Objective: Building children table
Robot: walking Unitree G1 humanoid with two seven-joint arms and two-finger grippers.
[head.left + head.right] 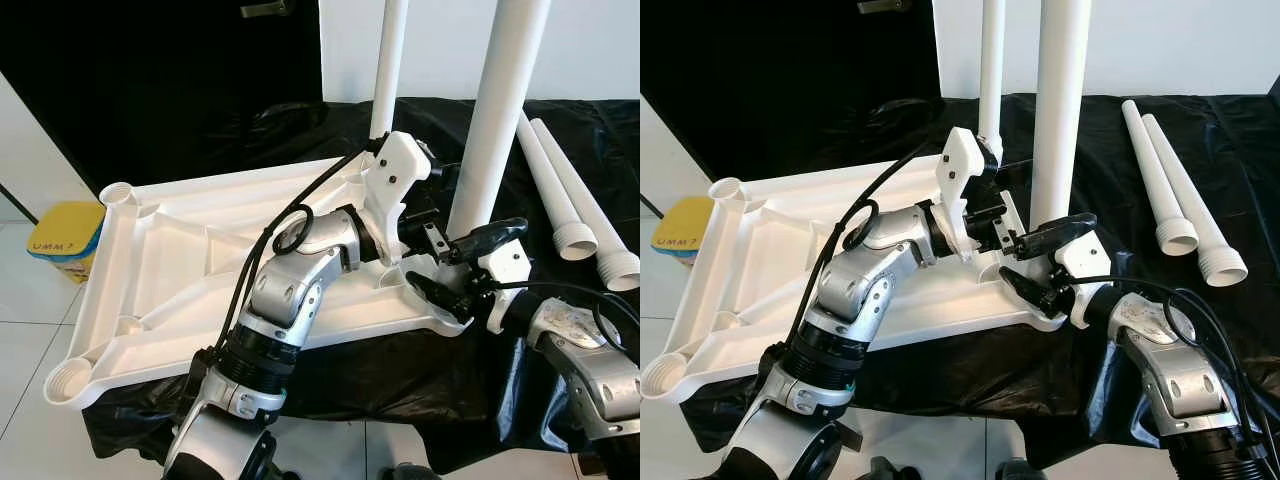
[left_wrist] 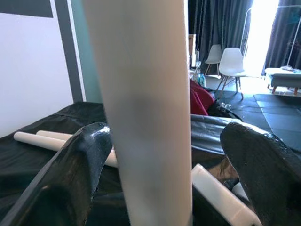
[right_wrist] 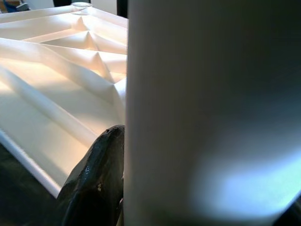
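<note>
White ribbed plastic tabletop (image 1: 190, 260), upside down on black plastic sheeting (image 1: 350, 380), spread beneath and to the left of both grippers. Two white plastic tube legs upright at its near right end: thicker-looking front leg (image 1: 1060, 110) between the fingers of the right gripper (image 1: 1045, 255), grasped low near its socket; second upright leg (image 1: 388, 65) just behind the left gripper (image 1: 425, 195). Left gripper unclenched, fingers spread either side of the front leg without visible contact. Two loose white tube legs (image 1: 1180, 190) lying together on the sheeting, well right of the right gripper. Yellow plastic container (image 1: 65, 240) on the floor, far left of the left gripper.
</note>
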